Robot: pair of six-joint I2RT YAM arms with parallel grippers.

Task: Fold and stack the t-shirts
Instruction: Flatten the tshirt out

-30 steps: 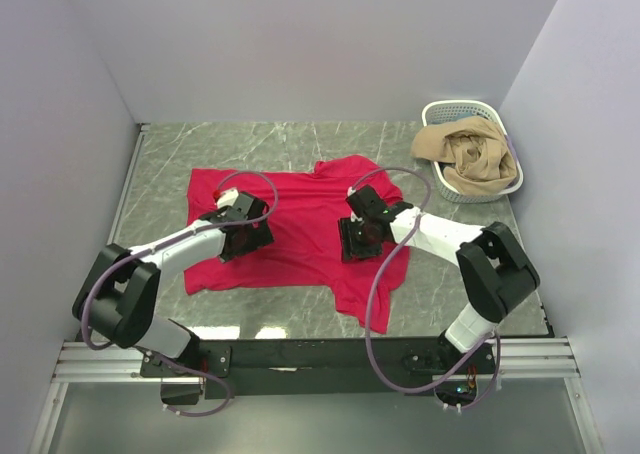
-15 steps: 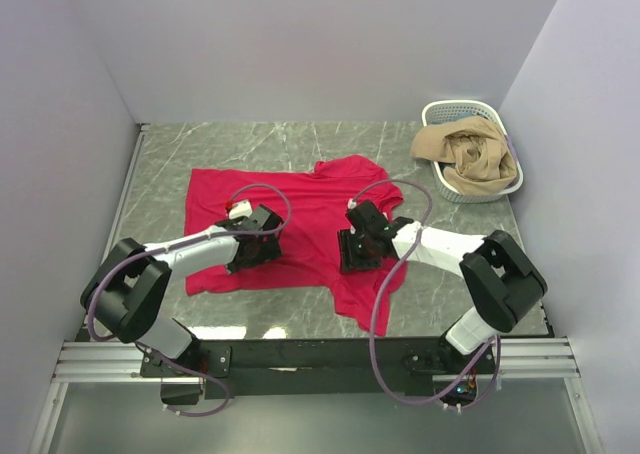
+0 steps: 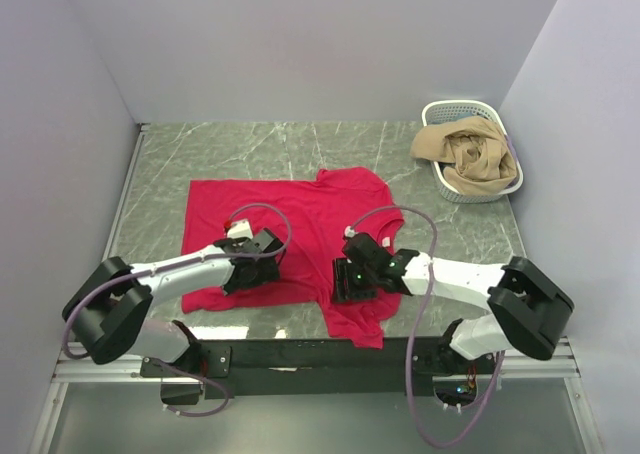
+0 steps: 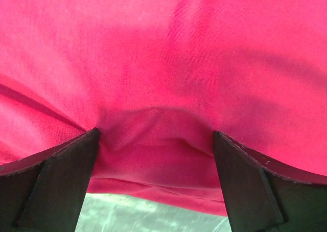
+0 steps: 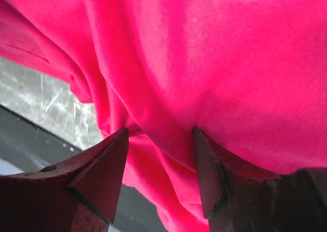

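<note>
Top external view, lower centre: left gripper [image 3: 255, 264] and right gripper [image 3: 351, 278] press on the crimson t-shirt [image 3: 300, 209], both jaws spread, cloth bulging between.

Top camera high behind, looking down, wrist cameras close on shared t-shirt [image 3: 310, 206]

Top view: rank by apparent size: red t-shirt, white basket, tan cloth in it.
1. red t-shirt, clearly largest.
2-3. white lattice basket and tan cloth: look alike, not ranked.
</note>
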